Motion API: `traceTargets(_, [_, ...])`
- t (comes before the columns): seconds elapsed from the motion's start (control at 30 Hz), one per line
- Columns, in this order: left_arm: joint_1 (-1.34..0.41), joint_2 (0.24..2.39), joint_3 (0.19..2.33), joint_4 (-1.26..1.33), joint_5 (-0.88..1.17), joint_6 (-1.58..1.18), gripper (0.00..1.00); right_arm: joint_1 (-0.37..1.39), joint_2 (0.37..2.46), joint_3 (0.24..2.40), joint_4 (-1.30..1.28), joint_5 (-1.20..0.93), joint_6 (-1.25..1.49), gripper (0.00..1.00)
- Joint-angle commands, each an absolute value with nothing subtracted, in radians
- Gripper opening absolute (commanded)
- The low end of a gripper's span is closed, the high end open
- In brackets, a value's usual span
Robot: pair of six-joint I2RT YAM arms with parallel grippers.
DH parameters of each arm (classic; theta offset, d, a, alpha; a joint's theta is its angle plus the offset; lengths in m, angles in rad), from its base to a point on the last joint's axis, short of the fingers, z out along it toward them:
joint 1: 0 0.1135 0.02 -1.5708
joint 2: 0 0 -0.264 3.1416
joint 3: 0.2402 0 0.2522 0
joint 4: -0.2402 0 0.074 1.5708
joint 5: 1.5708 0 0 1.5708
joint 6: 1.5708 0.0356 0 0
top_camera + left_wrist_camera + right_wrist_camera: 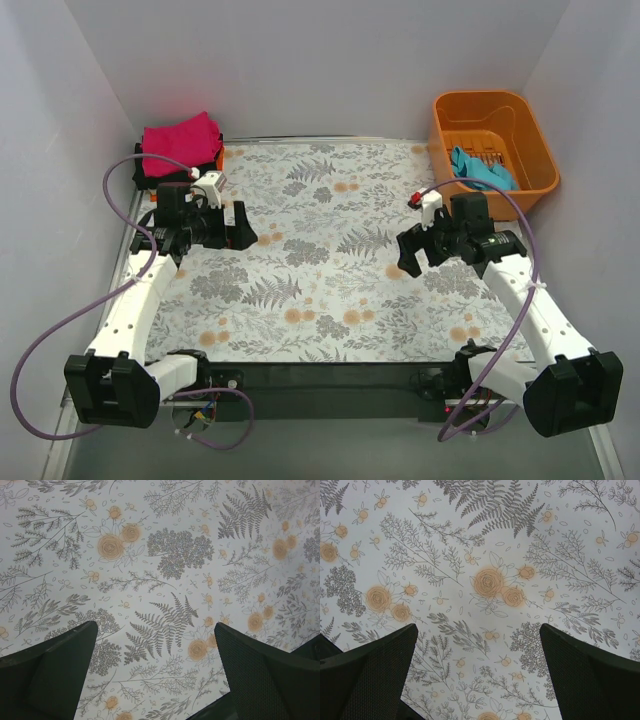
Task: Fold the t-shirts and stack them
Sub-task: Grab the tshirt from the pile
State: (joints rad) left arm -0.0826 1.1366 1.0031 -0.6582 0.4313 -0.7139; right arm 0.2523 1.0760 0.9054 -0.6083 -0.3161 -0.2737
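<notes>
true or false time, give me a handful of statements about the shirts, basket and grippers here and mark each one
1. The teal cloth t-shirt lies inside the orange plastic basket. True.
2. The left gripper holds a shirt. False: it is open and empty above the floral tablecloth.
3. The folded magenta-pink t-shirt tops the stack in the far left corner. True.
4. The right gripper is shut. False: it is open, holding nothing.
5. The basket sits at the far left. False: it sits at the far right.

Magenta shirt (180, 135), teal shirt (482, 168), orange basket (485, 115), grey-and-peach floral tablecloth (330, 260).
</notes>
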Motion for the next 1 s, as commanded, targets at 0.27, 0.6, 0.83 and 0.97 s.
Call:
traceTargets(0.27, [-0.083,1.161,1.109,-0.650,0.555,-0.753,0.98,0.236,1.284,1.377,-0.693,-0.295,-0.371,0.98])
traceTargets(0.6, [-0.083,1.267,1.193,-0.653,0.597,-0.792,0.98,-0.106,1.695,1.922,-0.505,-0.268,-0.187,0.98])
traceTargets(0.83, [-0.083,1.316,1.212,-0.644,0.598,-0.804,0.98,-0.144,2.009,2.111,-0.523,-0.186,-0.216,0.98])
traceTargets(0.97, [-0.083,1.319,1.189,-0.634,0.586,-0.801,0.98,-0.155,2.059,2.068,-0.526,-0.137,-0.235,0.98])
